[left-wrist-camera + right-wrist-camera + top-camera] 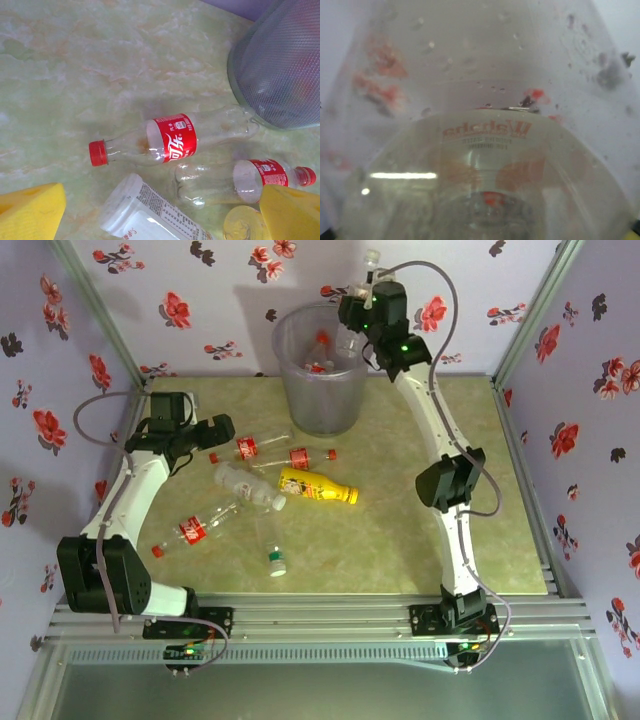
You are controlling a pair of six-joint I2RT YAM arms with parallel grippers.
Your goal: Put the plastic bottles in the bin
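Note:
The grey translucent bin (320, 375) stands at the back of the table and holds a couple of red-labelled bottles (320, 352). My right gripper (362, 310) is above the bin's far right rim, shut on a clear bottle (371, 265) that sticks up from it. The bottle's body (485, 170) sits close to the right wrist camera. My left gripper (215, 435) hangs open over the loose bottles, its yellow pads (30, 210) apart. Below it lie a red-labelled bottle (175, 142), a second one (250, 180) and a white-labelled bottle (150, 215).
On the table also lie a yellow bottle (318, 485), another red-labelled bottle (190, 530) and a clear green-labelled bottle (270, 545). The bin's wall (285, 65) is close to the left gripper's upper right. Floral walls enclose three sides.

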